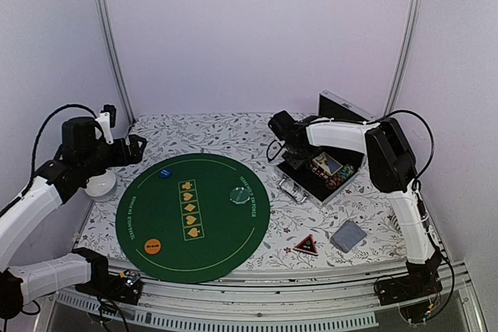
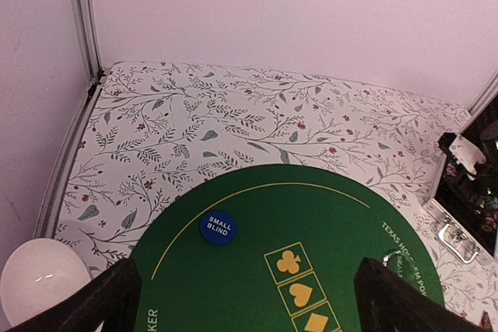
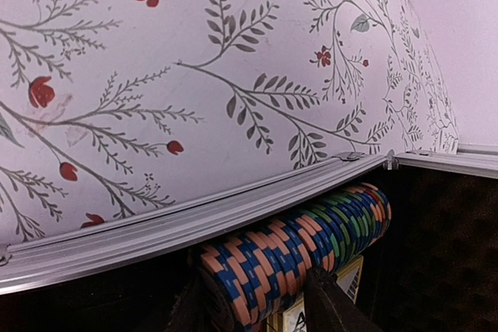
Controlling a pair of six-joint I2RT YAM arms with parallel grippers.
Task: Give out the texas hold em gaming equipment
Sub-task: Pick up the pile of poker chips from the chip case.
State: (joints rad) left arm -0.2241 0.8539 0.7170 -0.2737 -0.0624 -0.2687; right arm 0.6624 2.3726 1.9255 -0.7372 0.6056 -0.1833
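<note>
Poker chips (image 3: 311, 231): striped discs, blue-and-orange at one end, green-and-blue further along; packed on edge in one long row inside the open aluminium case (image 1: 346, 184), right under its silver rim.
Right gripper (image 3: 261, 312): reaches down into the case; dark fingers (image 3: 331, 305) stand part-way apart, astride the blue-and-orange end of the row; pressing on the chips or not, cannot tell.
Left gripper (image 2: 253, 309): spread wide, holds nothing, hovers above the left side of the mat.
Round green felt mat (image 1: 226, 239): lies mid-table on the floral tablecloth (image 1: 233, 134); printed with a yellow ring and a column of yellow suit squares.
Blue disc (image 2: 218, 228): lettered SMALL BLIND, flat on the far-left part of the mat, just inside the ring.
Orange disc (image 1: 153, 246): flat on the mat, near its front-left edge.
Clear disc (image 1: 237, 194): flat on the right part of the mat, beside the white lettering.
Red-black triangle token (image 1: 305, 246): flat on the cloth, just off the mat's right edge.
Grey-blue-backed playing cards (image 1: 348, 235): one squared deck on the cloth, right of the triangle token and apart from it, in front of the case.
In the way: the case rim hard against the chip row; raised case lid (image 1: 342, 106) behind; silver latch (image 1: 289, 190) on the side facing the mat.
White rounded cup (image 1: 101, 184): on the cloth left of the mat, under the left arm.
</note>
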